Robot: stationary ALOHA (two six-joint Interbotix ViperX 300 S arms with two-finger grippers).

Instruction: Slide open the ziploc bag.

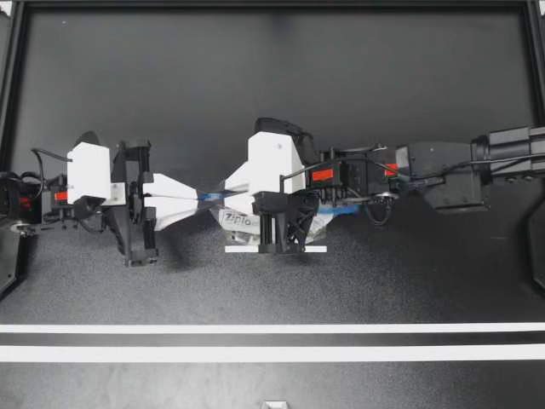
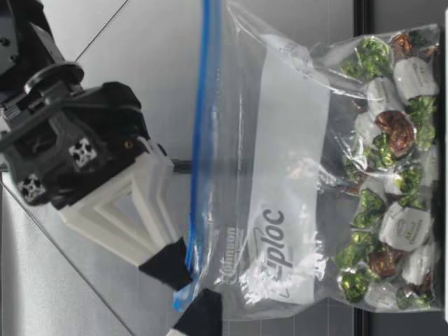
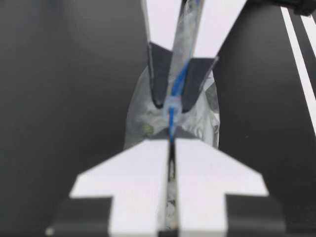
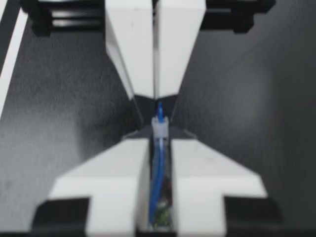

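Observation:
A clear zip bag (image 1: 243, 223) of wrapped candies (image 2: 392, 175) hangs over the table between my two grippers. My left gripper (image 1: 202, 203) is shut on the end of the bag's blue zip strip (image 3: 180, 81). My right gripper (image 1: 224, 194) faces it tip to tip. Its dark pads are closed on the small white slider (image 3: 173, 104) on the strip. The right wrist view shows the slider (image 4: 159, 126) at my right gripper's (image 4: 159, 140) tips, with the blue strip running back between the fingers. In the low view the bag (image 2: 294, 182) appears on its side, with the zip strip on the left.
Two white tape lines (image 1: 272, 341) cross the black table (image 1: 272, 102) near its front edge. A raised black frame (image 1: 15, 85) borders the table at the back and sides. Both arms stretch inward over the table's middle.

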